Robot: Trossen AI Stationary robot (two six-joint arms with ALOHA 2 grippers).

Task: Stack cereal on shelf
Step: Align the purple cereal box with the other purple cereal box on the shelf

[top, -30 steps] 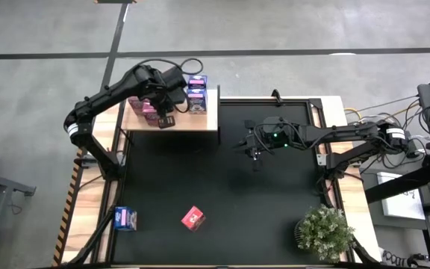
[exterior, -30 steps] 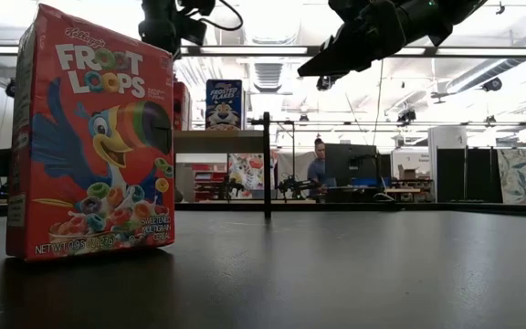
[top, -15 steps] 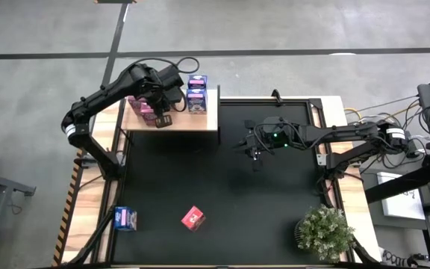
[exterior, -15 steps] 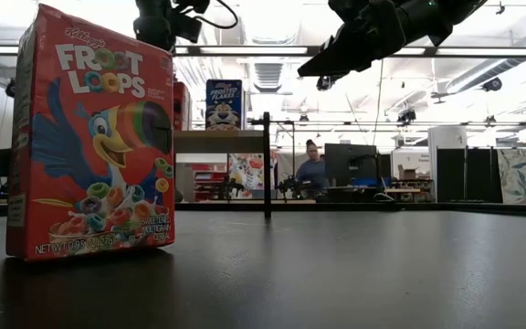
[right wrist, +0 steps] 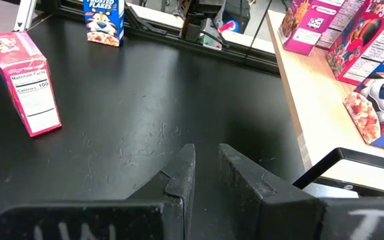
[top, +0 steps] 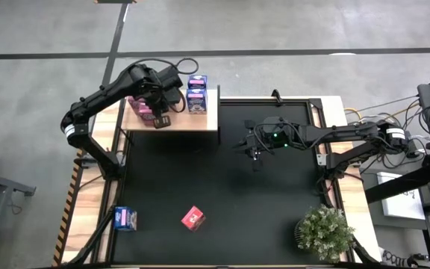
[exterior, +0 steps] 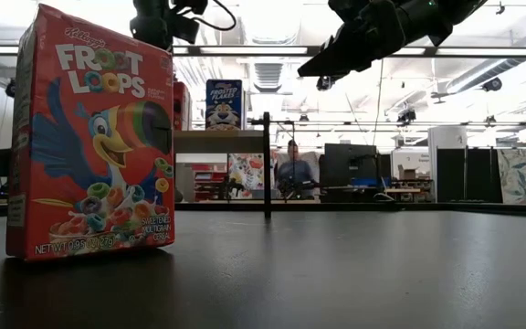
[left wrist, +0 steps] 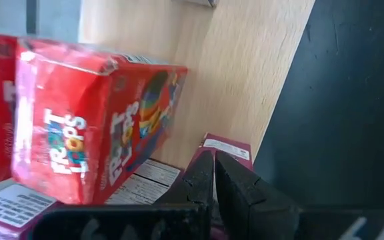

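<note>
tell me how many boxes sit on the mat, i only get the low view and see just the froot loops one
observer: Two, seen from above: a red box and a blue box by the near left edge of the mat.
operator: where's the left end effector
observer: The left end effector is shut and empty, over the shelf beside the stacked boxes.
operator: and the right one
observer: The right end effector hangs over the mat's middle, fingers slightly apart with nothing between them.
</note>
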